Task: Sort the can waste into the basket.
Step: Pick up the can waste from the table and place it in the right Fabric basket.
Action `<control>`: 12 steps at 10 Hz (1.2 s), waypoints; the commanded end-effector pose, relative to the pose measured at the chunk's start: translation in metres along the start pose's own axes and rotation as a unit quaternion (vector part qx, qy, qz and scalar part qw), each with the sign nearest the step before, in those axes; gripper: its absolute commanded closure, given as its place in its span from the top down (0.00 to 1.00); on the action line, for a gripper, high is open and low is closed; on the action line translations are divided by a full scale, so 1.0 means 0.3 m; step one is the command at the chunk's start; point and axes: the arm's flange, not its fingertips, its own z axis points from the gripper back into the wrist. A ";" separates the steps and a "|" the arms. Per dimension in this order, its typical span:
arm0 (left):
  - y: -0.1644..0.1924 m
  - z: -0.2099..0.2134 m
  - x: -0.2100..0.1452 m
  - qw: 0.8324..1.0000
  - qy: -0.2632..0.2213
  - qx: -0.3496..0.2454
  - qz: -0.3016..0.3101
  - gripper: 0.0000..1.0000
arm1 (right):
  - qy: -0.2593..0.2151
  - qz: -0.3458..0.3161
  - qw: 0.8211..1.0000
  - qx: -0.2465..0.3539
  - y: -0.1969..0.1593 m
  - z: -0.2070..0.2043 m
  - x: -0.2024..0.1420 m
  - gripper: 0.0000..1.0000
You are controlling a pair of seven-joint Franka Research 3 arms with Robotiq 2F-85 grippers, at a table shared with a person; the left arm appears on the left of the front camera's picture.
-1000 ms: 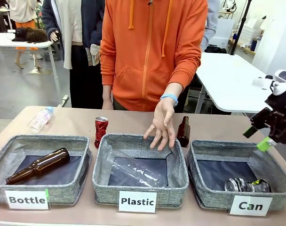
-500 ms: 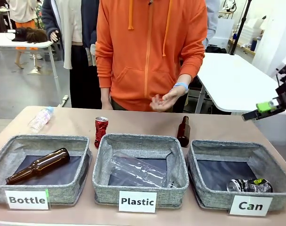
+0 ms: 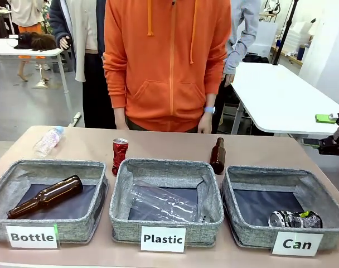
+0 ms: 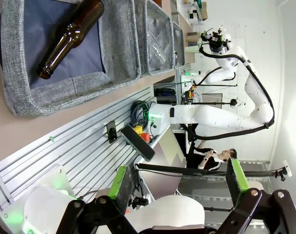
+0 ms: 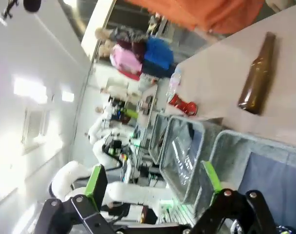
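A red can (image 3: 120, 155) stands upright on the table behind the gap between the "Bottle" and "Plastic" baskets; the right wrist view has it far off (image 5: 183, 106). A silver and dark can (image 3: 295, 219) lies on its side in the grey "Can" basket (image 3: 281, 176), at its front right corner. My right gripper (image 3: 323, 133) hovers open at the picture's right edge, above and beyond that basket's far right corner, holding nothing. Its own view looks sideways past open fingers (image 5: 153, 179) across the baskets and the room. My left gripper (image 4: 177, 178) is open and empty, away from the baskets.
A brown bottle (image 3: 217, 156) stands behind the gap between the Plastic and Can baskets. The Bottle basket (image 3: 52, 164) holds a brown bottle (image 3: 45, 196). A clear bottle (image 3: 164, 204) lies in the Plastic basket (image 3: 166, 166); another (image 3: 48, 141) lies at the table's far left. A person in orange (image 3: 169, 61) stands across the table.
The person's hand has pulled back from over the Plastic basket to their side. My right gripper has swung up and to the right, away from the Can basket.
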 end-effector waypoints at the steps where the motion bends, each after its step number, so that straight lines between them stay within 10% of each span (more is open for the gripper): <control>1: -0.006 0.004 -0.005 1.000 0.003 -0.005 0.000 1.00 | 0.030 0.012 0.999 0.008 0.035 -0.034 0.006 1.00; 12: -0.006 0.004 -0.005 1.000 0.003 -0.005 0.000 1.00 | 0.030 0.012 0.999 0.008 0.035 -0.034 0.006 1.00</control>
